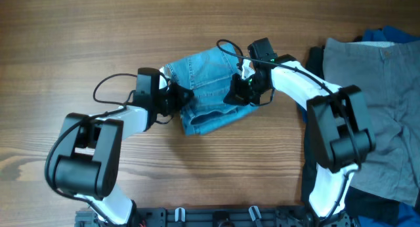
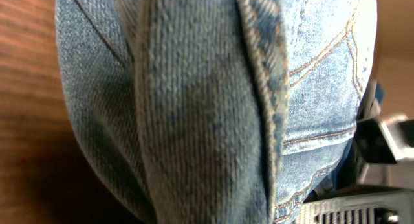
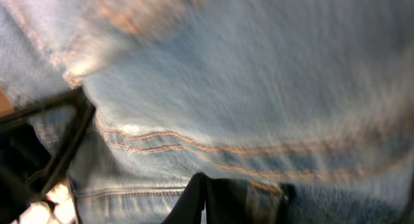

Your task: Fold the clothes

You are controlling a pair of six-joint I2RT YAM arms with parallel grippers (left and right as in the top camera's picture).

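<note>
Denim of the jeans (image 2: 194,107) is filling both wrist views, stitching close up. Only the overhead view is showing the folded jeans (image 1: 207,89) lying on the table (image 1: 98,30) between the left gripper (image 1: 176,98) and the right gripper (image 1: 241,90), each touching one edge. The left is gripping cloth; whether the right is, I cannot tell.

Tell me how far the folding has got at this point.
Done, apparently: the jeans lie in a compact folded bundle in the middle of the table. In hand: the left gripper and right gripper sit at the bundle's opposite edges; the left grips it; whether the right does cannot be told. Left: the grey garment, bright-blue garment and black garment lie heaped, unfolded, at the right.
</note>
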